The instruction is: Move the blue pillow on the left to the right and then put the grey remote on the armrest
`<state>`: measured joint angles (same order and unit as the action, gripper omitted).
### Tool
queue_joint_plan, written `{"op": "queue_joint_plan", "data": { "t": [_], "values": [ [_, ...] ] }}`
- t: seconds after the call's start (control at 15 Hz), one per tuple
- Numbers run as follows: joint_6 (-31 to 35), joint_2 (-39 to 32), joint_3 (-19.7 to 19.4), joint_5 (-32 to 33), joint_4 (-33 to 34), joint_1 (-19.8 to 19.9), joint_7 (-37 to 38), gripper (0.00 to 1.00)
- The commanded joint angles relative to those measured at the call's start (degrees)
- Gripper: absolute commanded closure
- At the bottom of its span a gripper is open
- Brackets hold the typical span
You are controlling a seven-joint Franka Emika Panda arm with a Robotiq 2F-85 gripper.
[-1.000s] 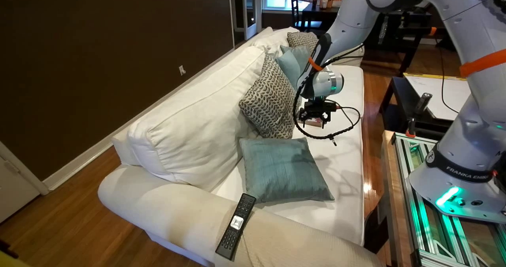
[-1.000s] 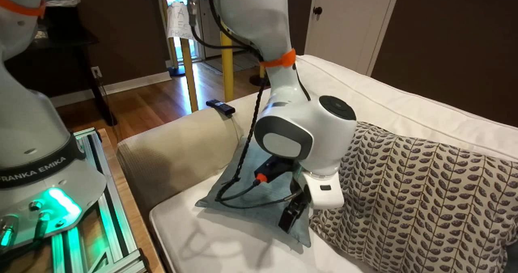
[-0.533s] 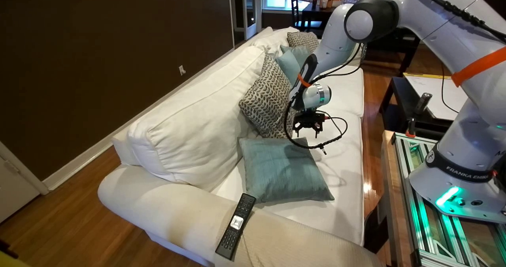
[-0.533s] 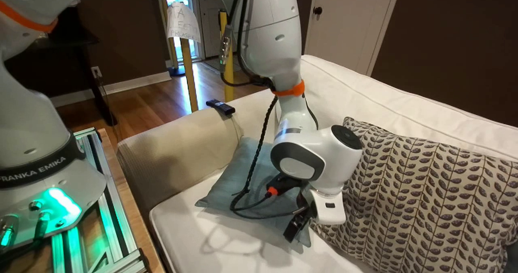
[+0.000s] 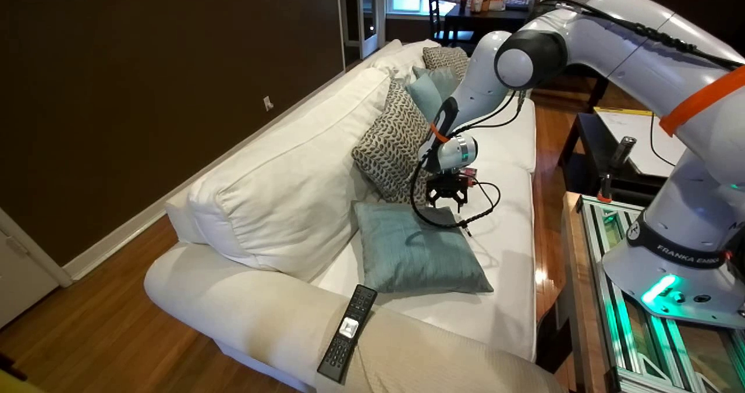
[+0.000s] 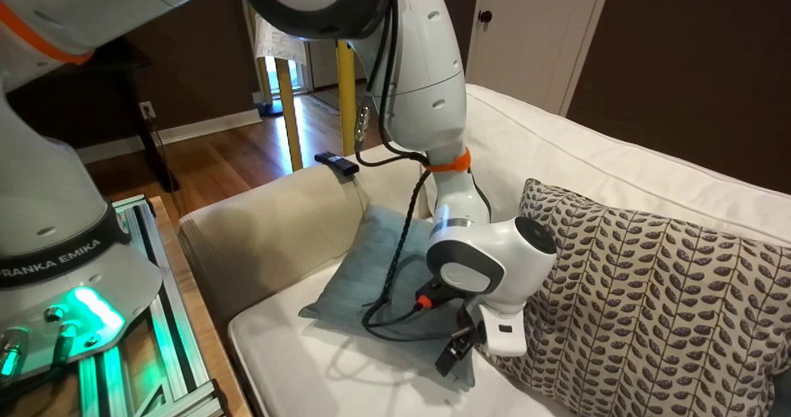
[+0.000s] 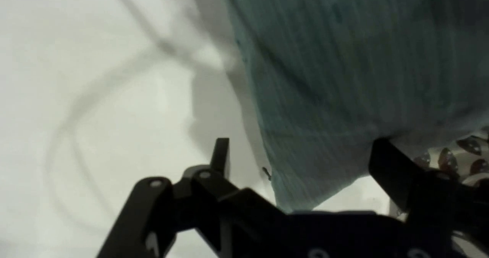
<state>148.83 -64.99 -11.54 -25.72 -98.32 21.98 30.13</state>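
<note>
Blue pillow (image 5: 422, 259) — hand (image 7: 301, 140) astride corner, perhaps touching.

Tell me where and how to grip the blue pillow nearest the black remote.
I'd pinch the blue pillow from above, at the corner below the open claw, beside the patterned pillow. The blue pillow lies on the seat; in the wrist view that corner narrows between the claw's sides, and its soft-looking fabric should bunch.

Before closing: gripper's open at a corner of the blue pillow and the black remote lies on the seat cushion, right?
Not quite: the black remote lies on the armrest, as both exterior views show. The gripper is indeed open at a corner of the blue pillow.
</note>
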Motion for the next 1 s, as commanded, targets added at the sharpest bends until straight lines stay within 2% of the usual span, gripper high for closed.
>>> {"op": "queue_joint_plan", "data": {
  "t": [0.0, 0.33, 0.53, 0.67, 0.93],
  "values": [
    [-1.4, -4.3, 0.5, -1.7, 5.4, 0.4, 1.7, 0.39],
    [-0.7, -6.1, 1.2, -2.7, 8.0, 1.0, 2.8, 0.77],
    [-1.5, -3.9, 2.0, -2.3, 6.2, 1.6, 0.5, 0.96],
    [-0.7, -0.2, 2.1, -2.0, 2.4, 1.5, -2.0, 1.00],
    [0.8, 7.4, 0.6, -0.3, -5.8, 0.5, -8.0, 0.97]
  ]
}}
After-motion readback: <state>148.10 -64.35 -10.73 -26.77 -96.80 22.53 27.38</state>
